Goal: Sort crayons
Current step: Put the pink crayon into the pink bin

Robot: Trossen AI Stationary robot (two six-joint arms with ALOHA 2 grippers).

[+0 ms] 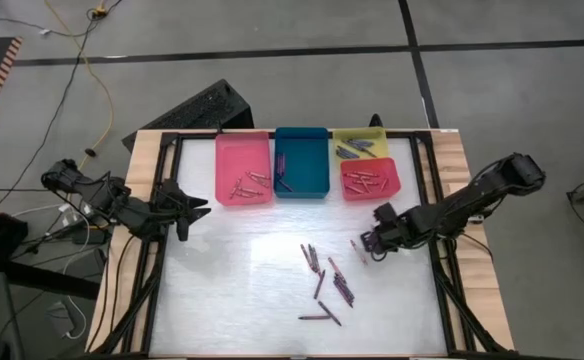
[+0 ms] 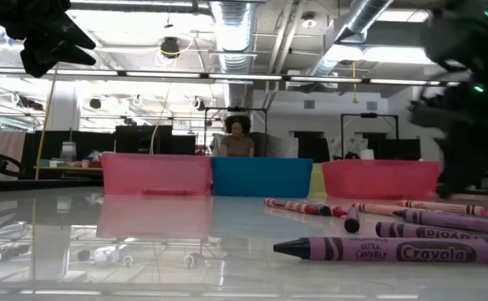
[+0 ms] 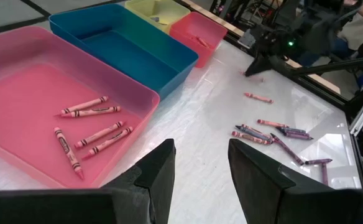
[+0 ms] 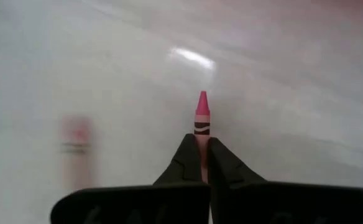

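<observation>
My right gripper (image 4: 199,140) is shut on a pink crayon (image 4: 201,112) over the table's right middle (image 1: 370,246), in front of the red tray (image 1: 392,182). Another pink crayon (image 3: 258,98) lies flat on the table beside it. Several purple and reddish crayons (image 1: 327,280) lie scattered at the table's near middle. Crayons also lie in the pink tray (image 1: 244,185), the red tray and the yellow tray (image 1: 350,152). My left gripper (image 3: 200,152) waits open at the table's left edge (image 1: 192,207), holding nothing. My right gripper pinches the pink crayon's wrapped shaft (image 4: 201,129) between its two fingertips (image 4: 184,155). The fingers slant steeply down from the table's right side and run along the crayon, whose pointed end (image 4: 201,98) juts out past them. I cannot tell whether it is clear of the table.
Pink (image 1: 222,165), teal (image 1: 302,188), yellow (image 1: 372,135) and red trays stand in a row along the far edge. A black frame (image 1: 157,260) borders the white surface. Bare surface lies between the trays and the scattered crayons. A person (image 2: 238,138) sits beyond the table.
</observation>
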